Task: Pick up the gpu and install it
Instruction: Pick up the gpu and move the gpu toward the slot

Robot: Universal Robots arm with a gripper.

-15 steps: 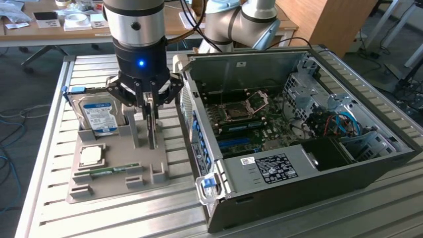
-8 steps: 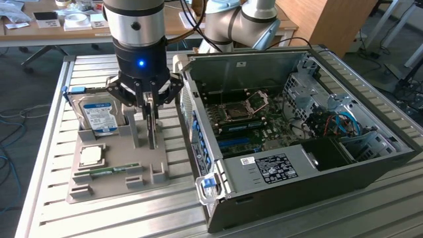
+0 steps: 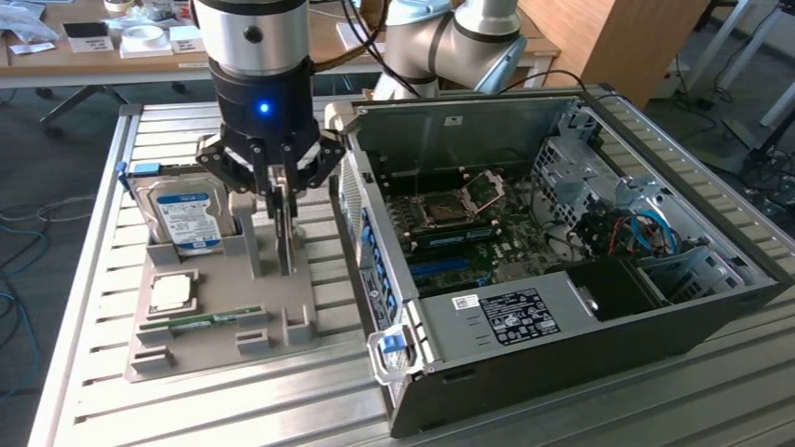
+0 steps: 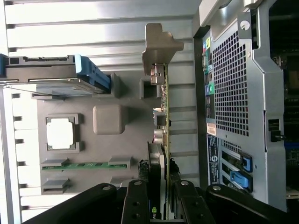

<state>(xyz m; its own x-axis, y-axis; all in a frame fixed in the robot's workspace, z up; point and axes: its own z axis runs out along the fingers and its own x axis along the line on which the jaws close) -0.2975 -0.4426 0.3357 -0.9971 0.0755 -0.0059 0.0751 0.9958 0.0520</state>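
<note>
I see the gripper (image 3: 287, 196) (image 4: 159, 189) clamped on the gpu (image 3: 289, 244) (image 4: 160, 140), which is held on edge out of its slot, above the tray's (image 3: 205, 354) edge nearest the pc case (image 3: 522, 317), prob. so the fingers can pinch both faces.

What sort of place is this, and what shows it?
Probably a robotics lab or workshop: a robot arm over a slatted metal table, an open computer case, and a grey parts tray holding a hard drive.

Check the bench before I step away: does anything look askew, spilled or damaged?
Nothing stands out. The gpu hangs upright clear of the grey holder, gripped by the hand; hard drive, CPU and RAM stick sit squarely in their slots.
</note>
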